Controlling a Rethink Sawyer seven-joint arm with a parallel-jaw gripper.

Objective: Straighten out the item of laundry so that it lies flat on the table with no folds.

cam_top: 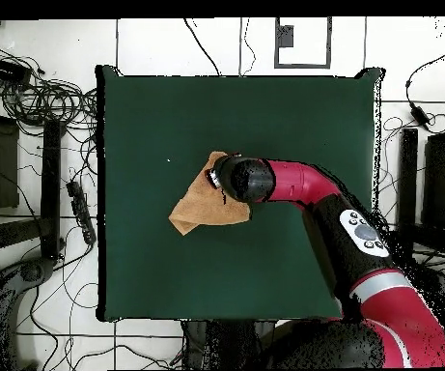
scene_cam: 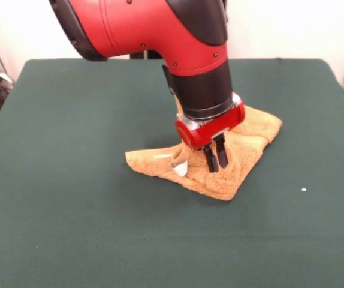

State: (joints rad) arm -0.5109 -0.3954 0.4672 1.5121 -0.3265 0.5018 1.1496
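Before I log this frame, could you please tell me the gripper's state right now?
Gripper: fingers close together, down on the towel; whether it is pinching the cloth cannot be told.

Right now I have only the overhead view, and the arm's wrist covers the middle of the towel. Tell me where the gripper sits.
Observer: In the front view the gripper is down on the towel, touching the pile near the towel's middle.
Operator: Report the folds.
Observer: The towel is doubled over. Along the edge nearest the front camera, stacked layers show, so it does not lie flat.
Operator: Find the label for me.
Observer: The white label stands up right beside the gripper, next to a raised bit of cloth.
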